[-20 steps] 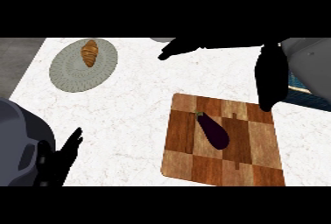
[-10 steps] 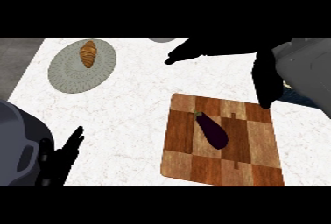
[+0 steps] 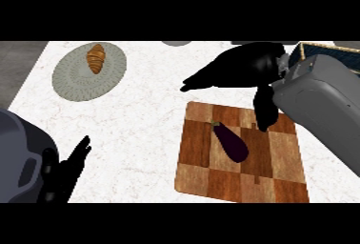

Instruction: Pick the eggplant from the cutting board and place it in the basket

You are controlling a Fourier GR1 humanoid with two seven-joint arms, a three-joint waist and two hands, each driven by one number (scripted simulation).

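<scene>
One eggplant (image 3: 231, 142) lies on one cutting board (image 3: 241, 177) at lower right. The right hand (image 3: 246, 66) hangs spread open above it, holding nothing; the left hand (image 3: 71, 164) rests open at lower left.

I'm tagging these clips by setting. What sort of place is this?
Most likely a kitchen counter: a pale marbled counter carries a wooden cutting board with an eggplant on it, and a plate holding a croissant.
</scene>
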